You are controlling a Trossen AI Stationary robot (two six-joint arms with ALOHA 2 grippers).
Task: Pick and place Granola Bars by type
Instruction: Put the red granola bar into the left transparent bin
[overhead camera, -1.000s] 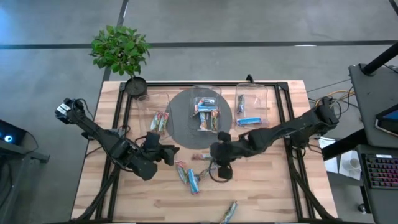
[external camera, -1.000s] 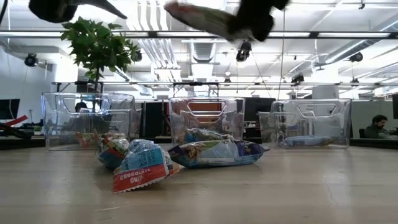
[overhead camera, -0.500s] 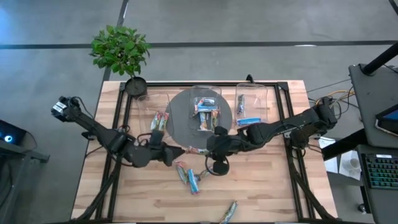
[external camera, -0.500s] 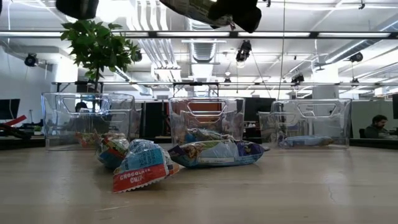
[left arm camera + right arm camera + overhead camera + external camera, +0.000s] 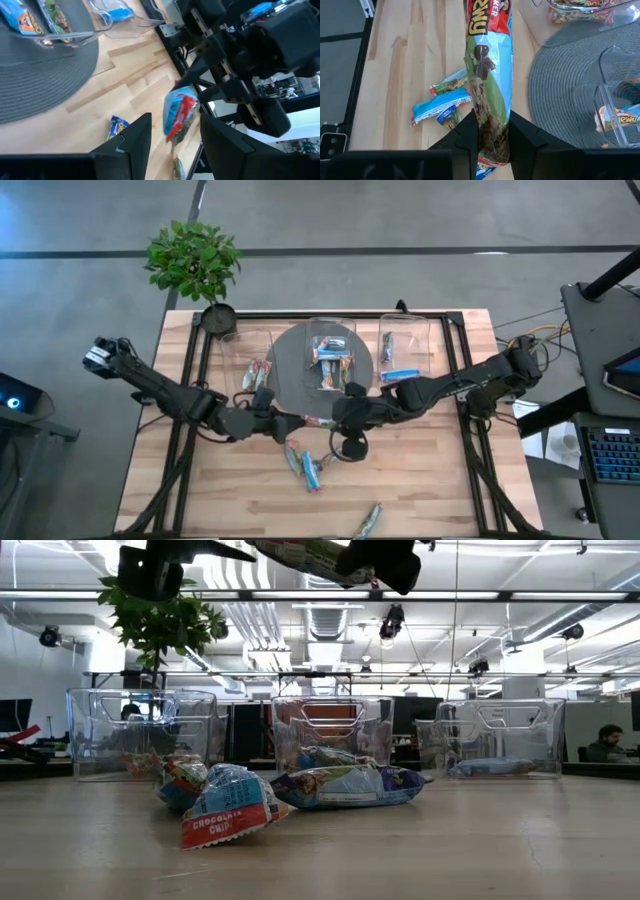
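- Blue, red and green foil: that's the granola bar (image 5: 487, 75) up in the air, pinched at one end between the fingers of the right hand (image 5: 336, 418), which is closed tight on the wrapper.
- Seen from above, the held bar sits over the near edge of the round grey mat (image 5: 295, 385), mid-table; from table height it hangs high above the wood, right hand (image 5: 385, 562) at the top of the frame.
- Left hand (image 5: 283, 425) faces it, just beside the bar's free end; its two fingers (image 5: 132, 140) stand apart with the bar in the gap ahead of them, nothing gripped.
- Down on the table (image 5: 430, 480), a loose cluster of bars (image 5: 303, 463) lies just below both hands, blue and green wrappers overlapping.
- One stray bar (image 5: 368, 520) rests at the table's near edge, well apart from the rest.
- Three clear bins along the far side: left bin (image 5: 256, 370) holding red-green bars, middle bin (image 5: 333, 360) on the mat with mixed wrappers, right bin (image 5: 404, 352) with a blue bar.
- Potted plant (image 5: 195, 265) stands at the far left corner.
- Low view shows a "chocolate chip" bar (image 5: 225, 812) nearest the camera.
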